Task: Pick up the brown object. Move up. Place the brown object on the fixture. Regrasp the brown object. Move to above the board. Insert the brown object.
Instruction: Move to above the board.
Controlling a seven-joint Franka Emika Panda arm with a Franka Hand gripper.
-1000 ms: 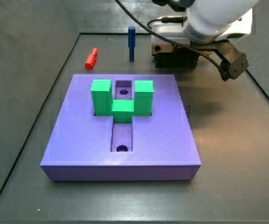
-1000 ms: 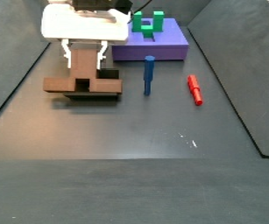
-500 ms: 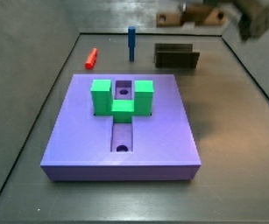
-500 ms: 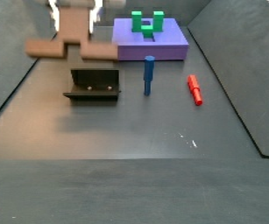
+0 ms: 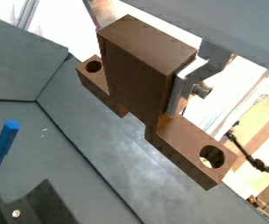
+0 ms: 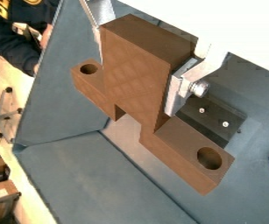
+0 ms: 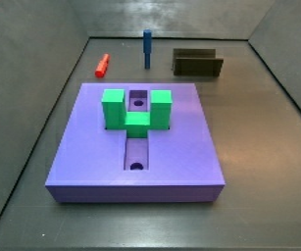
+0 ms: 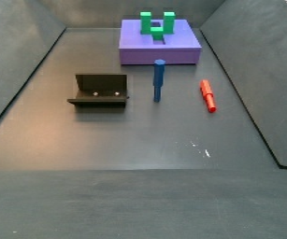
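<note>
The gripper [image 5: 160, 83] is out of frame in both side views and shows only in both wrist views, where its fingers [image 6: 186, 80] are clenched on the brown object [image 5: 148, 83]. That piece is a brown block with a raised middle and a round hole near each end, held well above the fixture [image 6: 215, 119], which appears far below it in a wrist view. In both side views the fixture [image 7: 197, 63] stands bare, with no piece on it, so the regrasp looks finished and the step in hand is judged to be the move to above the board [image 7: 179, 162].

To do that well, the arm should travel level and high until the brown object sits over the board's lengthwise slot [image 7: 137, 152], centred over the green U-shaped piece [image 7: 135, 109]. The long axis of the piece should be turned to match the slot before any descent, and the green piece's uprights kept clear. The blue peg [image 8: 160, 79] stands upright between the fixture and the red peg [image 8: 208, 94], near the board's edge; a low path from the fixture could knock it, which is a further reason to stay high.

No brand, label or readable writing shows on any of these things.
</note>
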